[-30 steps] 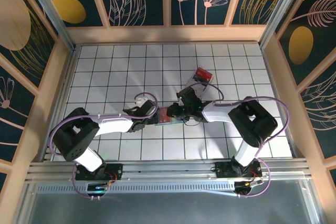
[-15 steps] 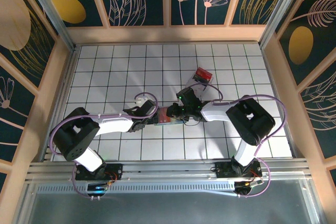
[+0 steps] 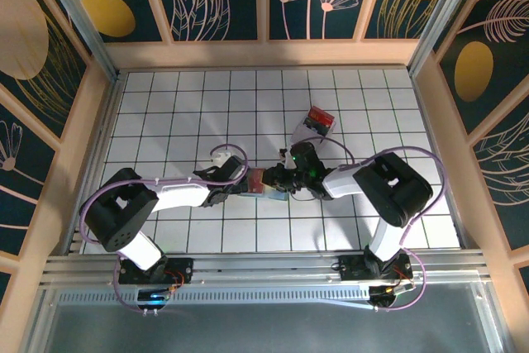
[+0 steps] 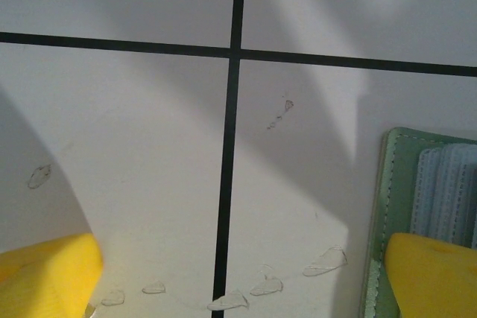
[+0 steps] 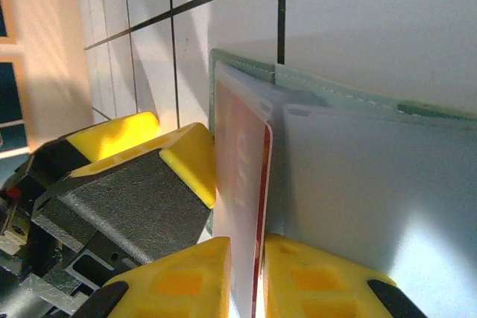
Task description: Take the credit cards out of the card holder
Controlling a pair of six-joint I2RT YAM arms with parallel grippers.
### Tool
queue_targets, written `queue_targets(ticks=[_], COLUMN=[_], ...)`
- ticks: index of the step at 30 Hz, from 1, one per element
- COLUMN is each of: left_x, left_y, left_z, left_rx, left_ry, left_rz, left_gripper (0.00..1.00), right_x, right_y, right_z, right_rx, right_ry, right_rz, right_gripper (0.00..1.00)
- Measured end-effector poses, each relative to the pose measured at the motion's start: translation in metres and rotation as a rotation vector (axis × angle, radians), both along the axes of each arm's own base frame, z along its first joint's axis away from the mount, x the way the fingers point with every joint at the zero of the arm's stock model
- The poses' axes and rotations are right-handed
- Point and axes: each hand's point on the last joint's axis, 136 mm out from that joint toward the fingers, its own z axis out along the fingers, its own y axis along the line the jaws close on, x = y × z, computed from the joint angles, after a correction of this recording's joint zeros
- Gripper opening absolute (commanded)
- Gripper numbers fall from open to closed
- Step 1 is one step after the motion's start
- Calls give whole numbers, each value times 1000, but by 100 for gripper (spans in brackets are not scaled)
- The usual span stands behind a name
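The card holder lies flat on the tiled floor between the two arms; its grey-blue panel and green stitched edge show in the wrist views. A dark red credit card stands on edge inside its clear pocket, and my right gripper is shut on that card, one yellow fingertip on each face. My left gripper is open wide over the bare floor, its right fingertip resting on the holder's left edge. That same left finger shows just beside the card.
A clear plastic box with red contents sits about two tiles behind the right gripper. White tiled floor stretches to the left and back, bounded by wooden walls.
My right gripper has narrowed onto the card, and the right wrist has shifted slightly toward the near edge. The left arm has stayed where it was.
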Motion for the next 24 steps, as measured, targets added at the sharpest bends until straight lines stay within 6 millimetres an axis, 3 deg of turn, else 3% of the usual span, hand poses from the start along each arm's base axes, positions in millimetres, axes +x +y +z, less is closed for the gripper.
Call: queue_targets(ticks=[19,24], left_x=[4,5], left_y=[7,6], left_z=[0,0], left_rx=[6,6], left_ry=[-9,-9], left_rz=[35,42], left_gripper=[99,99], right_x=[3,3], right_y=[3,3], right_z=[5,15], right_rx=[119,134], right_ry=[14,-4], right_rz=[-25,-23], right_gripper=[14,13])
